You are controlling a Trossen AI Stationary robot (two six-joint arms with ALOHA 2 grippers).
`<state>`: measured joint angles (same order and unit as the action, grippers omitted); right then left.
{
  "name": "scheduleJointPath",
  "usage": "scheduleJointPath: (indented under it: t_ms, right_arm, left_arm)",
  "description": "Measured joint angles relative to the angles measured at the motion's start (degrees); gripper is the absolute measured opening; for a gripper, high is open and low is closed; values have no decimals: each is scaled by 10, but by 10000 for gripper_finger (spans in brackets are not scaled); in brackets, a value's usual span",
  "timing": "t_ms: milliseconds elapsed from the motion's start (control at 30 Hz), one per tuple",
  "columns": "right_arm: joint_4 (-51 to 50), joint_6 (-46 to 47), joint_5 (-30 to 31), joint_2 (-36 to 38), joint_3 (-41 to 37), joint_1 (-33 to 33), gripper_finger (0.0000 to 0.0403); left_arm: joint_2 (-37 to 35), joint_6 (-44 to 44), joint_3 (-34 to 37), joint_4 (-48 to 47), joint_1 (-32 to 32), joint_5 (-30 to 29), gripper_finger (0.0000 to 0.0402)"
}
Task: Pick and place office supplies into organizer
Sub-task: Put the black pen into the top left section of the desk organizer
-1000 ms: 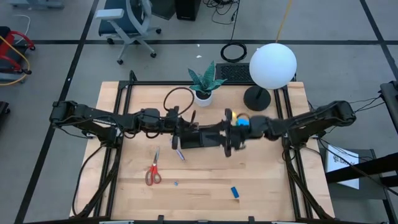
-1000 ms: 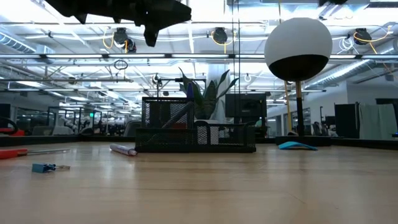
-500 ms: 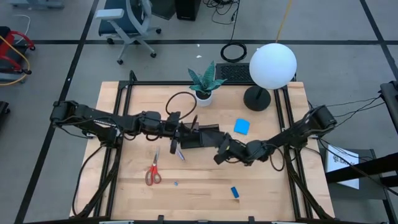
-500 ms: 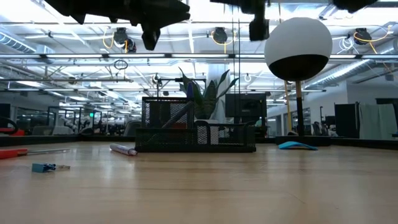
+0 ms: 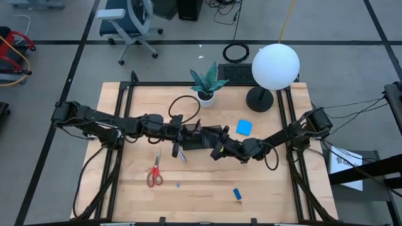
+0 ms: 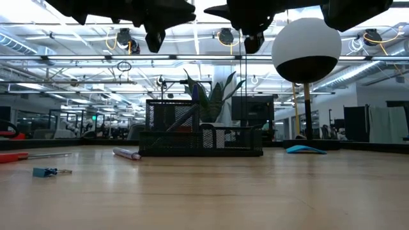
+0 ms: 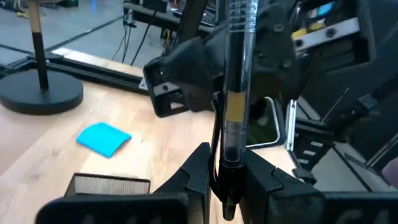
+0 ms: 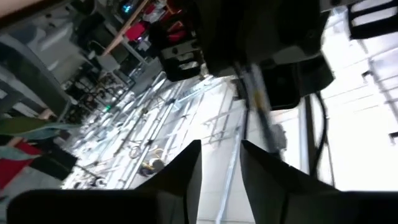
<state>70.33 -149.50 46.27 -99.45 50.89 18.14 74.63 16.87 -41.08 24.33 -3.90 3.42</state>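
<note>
organizer (image 5: 200, 139) mostly under arms | pen (image 7: 235, 106) top cut off

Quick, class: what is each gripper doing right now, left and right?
Left gripper: closed on a clear pen.
Right gripper: fingers apart, holding nothing.

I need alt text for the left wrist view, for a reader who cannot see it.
The left gripper is shut on a clear-barrelled pen held upright, with the dark right gripper close behind it. Below lie a wooden table, a square blue note pad and the black mesh organizer's rim.
</note>
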Motion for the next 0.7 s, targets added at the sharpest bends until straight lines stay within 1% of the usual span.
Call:
scheduleJointPath:
  t_ms: [233,533,600,700]
  right_arm:
    - [-1,-16,-59,1,0,8,91]
    - [2,-24,-76,1,0,3,107]
    - [2,-26,-89,1,0,-1,109]
    - [1,-27,-104,1,0,-5,110]
  left_arm:
    - [13,5,0,25,0,1,52]
    - [30,14,-1,33,0,0,52]
    - [33,17,0,30,0,0,52]
    - [47,23,-1,52,0,1,52]
